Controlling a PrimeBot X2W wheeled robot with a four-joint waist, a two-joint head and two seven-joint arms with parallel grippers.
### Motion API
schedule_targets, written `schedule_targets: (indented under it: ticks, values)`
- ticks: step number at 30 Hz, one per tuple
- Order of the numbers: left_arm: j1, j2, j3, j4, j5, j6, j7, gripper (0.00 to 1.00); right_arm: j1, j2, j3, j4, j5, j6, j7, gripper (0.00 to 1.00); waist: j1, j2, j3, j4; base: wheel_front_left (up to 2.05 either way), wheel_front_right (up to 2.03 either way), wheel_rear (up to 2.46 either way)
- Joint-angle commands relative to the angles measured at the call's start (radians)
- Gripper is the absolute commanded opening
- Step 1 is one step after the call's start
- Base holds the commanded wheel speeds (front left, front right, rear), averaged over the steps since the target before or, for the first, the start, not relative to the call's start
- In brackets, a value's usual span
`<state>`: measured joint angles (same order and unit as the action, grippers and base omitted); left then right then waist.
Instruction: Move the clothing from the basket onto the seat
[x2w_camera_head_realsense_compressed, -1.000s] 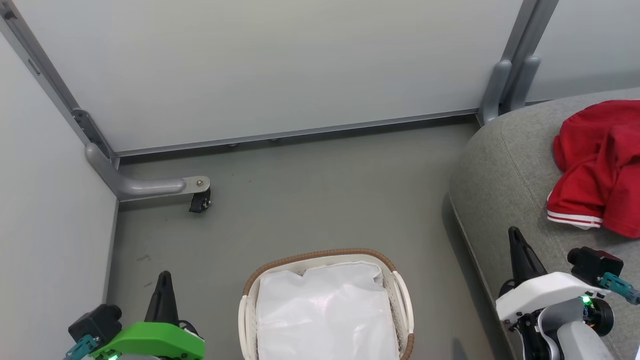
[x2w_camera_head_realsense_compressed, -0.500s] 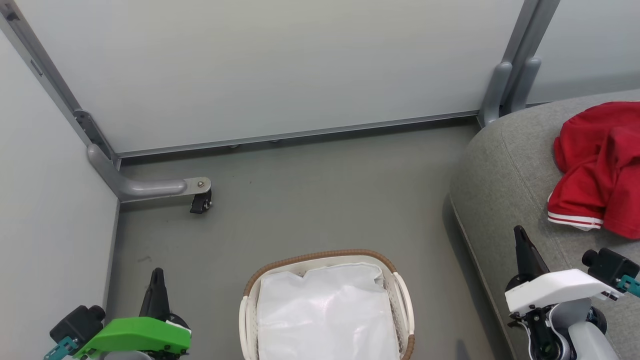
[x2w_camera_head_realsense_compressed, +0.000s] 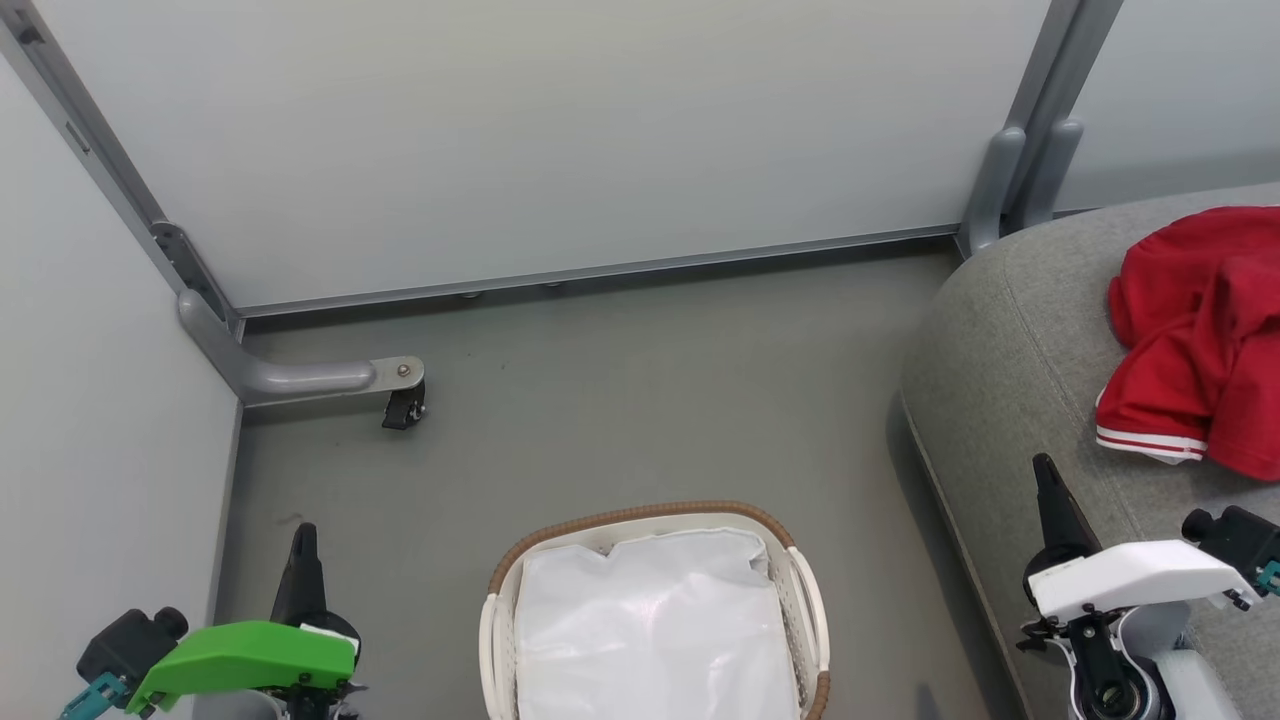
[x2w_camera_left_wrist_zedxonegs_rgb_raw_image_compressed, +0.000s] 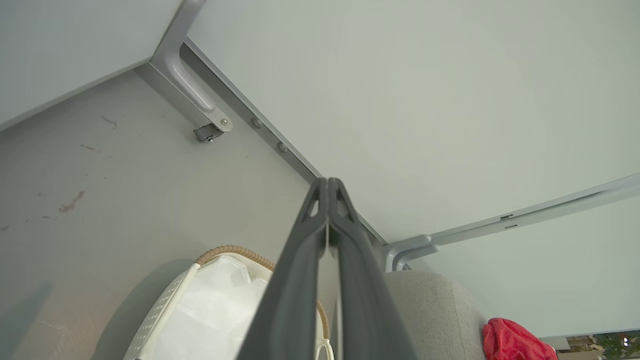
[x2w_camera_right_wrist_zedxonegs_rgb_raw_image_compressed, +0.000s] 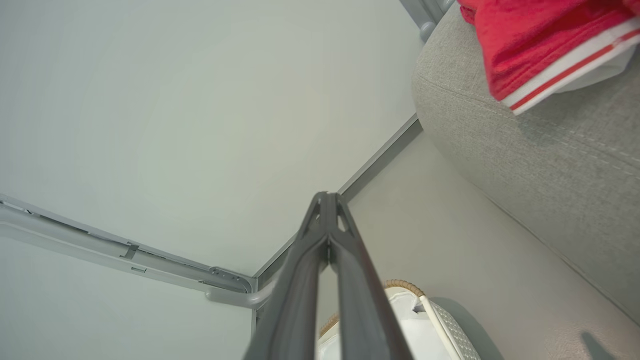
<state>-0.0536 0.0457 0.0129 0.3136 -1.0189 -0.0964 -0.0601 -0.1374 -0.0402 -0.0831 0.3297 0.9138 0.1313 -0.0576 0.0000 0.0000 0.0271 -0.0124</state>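
Plainly, the red clothing (x2w_camera_head_realsense_compressed: 1200, 330) lies on the seat (x2w_camera_head_realsense_compressed: 1000, 350), and the basket (x2w_camera_head_realsense_compressed: 640, 510) holds its white lining (x2w_camera_head_realsense_compressed: 650, 620).

At the near left, the left gripper (x2w_camera_head_realsense_compressed: 303, 545) hangs above the floor (x2w_camera_head_realsense_compressed: 640, 400) close to the left wall panel (x2w_camera_head_realsense_compressed: 90, 400), its two dark fingers pressed together on nothing. A grey bracket with a small caster (x2w_camera_head_realsense_compressed: 403, 405) juts from that wall farther off. Bare floor runs on to the far panel's rail. The basket stands near centre, its brown rim apart from both grippers. A strip of floor separates it from the seat's rounded edge on the right. The right gripper (x2w_camera_head_realsense_compressed: 1045, 480) hovers over that edge, its fingers likewise closed and empty. The clothing sits farther right on the cushion, its white-striped hem nearest the gripper, and the heap is cut off by the picture's right border.
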Motion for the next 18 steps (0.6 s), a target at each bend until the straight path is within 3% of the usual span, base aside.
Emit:
schedule_targets:
  ticks: [1, 18]
  values:
    - [-0.027, 0.004, 0.009, -0.015, -0.032, -0.006, 0.008, 0.0, -0.002, -0.007, -0.004, -0.016, 0.036, 0.0, 0.007, 0.0, 0.0, 0.0, -0.001, 0.0, 0.0, 0.0, 0.0]
    - [-0.037, 0.005, 0.037, -0.032, -0.193, -0.015, 0.057, 0.0, 0.009, -0.009, -0.012, -0.037, 0.225, 0.0, 0.056, 0.0, 0.0, 0.0, -0.006, 0.003, 0.0, 0.0, 0.0]
